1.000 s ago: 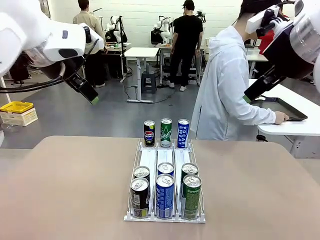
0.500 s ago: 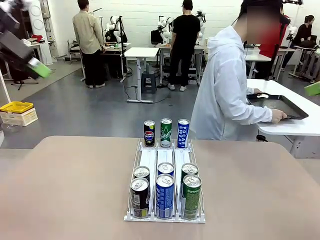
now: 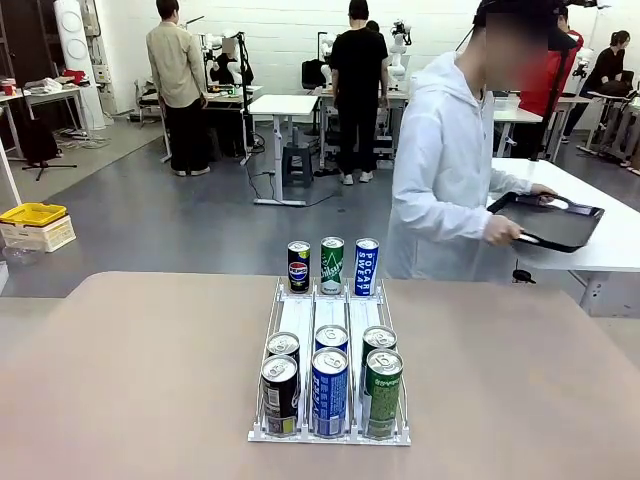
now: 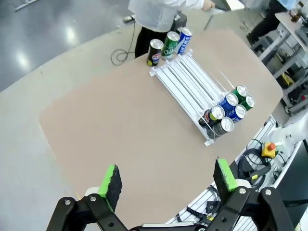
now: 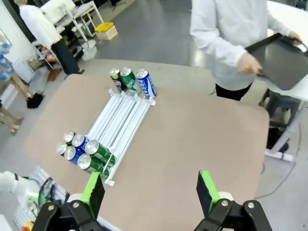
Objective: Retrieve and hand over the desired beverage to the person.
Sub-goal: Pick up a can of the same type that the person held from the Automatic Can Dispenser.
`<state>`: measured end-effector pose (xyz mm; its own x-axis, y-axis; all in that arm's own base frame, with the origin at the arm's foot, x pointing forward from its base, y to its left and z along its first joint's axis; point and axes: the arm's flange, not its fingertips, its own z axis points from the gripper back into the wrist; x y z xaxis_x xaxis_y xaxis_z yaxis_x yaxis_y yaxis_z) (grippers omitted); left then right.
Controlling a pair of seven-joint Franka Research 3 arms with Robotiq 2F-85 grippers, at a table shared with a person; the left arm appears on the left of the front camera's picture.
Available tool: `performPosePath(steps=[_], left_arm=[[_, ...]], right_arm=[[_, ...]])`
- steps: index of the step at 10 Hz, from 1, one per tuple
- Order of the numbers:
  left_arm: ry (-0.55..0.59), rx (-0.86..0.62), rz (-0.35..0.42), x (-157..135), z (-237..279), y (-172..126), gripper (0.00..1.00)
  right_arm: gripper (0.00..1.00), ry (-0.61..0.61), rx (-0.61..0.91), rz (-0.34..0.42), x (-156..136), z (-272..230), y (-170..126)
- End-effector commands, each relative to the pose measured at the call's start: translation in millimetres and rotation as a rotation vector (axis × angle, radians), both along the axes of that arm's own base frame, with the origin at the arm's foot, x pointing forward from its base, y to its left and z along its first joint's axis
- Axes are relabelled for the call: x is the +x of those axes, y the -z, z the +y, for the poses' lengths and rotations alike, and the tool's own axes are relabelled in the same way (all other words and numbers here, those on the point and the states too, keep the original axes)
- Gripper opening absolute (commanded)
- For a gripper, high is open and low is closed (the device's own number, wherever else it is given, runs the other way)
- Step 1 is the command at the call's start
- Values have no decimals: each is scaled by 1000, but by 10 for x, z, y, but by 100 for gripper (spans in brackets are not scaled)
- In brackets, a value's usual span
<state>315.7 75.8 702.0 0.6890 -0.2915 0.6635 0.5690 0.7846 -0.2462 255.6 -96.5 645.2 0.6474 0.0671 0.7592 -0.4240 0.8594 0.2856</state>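
The person (image 3: pixel 440 180) is standing far right, holding a black tray (image 3: pixel 560 222). The left hand (image 4: pixel 167 178) and right hand (image 5: pixel 150 186) are hovering released above the desk (image 3: pixel 130 380) and can rack (image 3: pixel 297 315)

Front view low at table (image 3: pixel 120 380) edge, facing person (image 3: pixel 440 180); both wrist views high above, sharing can rack (image 4: pixel 190 84)

- The person (image 3: pixel 440 170), in a white hooded zip jacket and dark cap, stands beyond the table's far edge at about 1 o'clock. They are turned towards 3 o'clock, with both hands on a black tray (image 3: pixel 560 222).
- Three cans stand upright at the 12 o'clock end of the white rack (image 3: pixel 330 315): a black Pepsi can (image 3: pixel 298 266), a green can (image 3: pixel 332 265) and a blue Pocari Sweat can (image 3: pixel 367 267).
- Six more cans (image 3: pixel 329 392) stand upright at its 6 o'clock end, in two rows of three: dark, blue, green.
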Motion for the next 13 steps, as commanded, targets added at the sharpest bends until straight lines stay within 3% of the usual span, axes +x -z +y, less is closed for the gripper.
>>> performPosePath(steps=[1,2,3,13], left_arm=[[-3,-33,-64,-90,135,105,100],[0,-26,-55,-84,189,161,100],[-13,-11,-19,-65,109,-6,100],[-13,-11,-19,-65,109,-6,100]], right_arm=[[100,-17,46,-30,-22,-106,-3],[100,-33,64,-71,-67,-156,-33],[100,7,21,-4,-15,-49,-6],[100,7,21,-4,-15,-49,-6]])
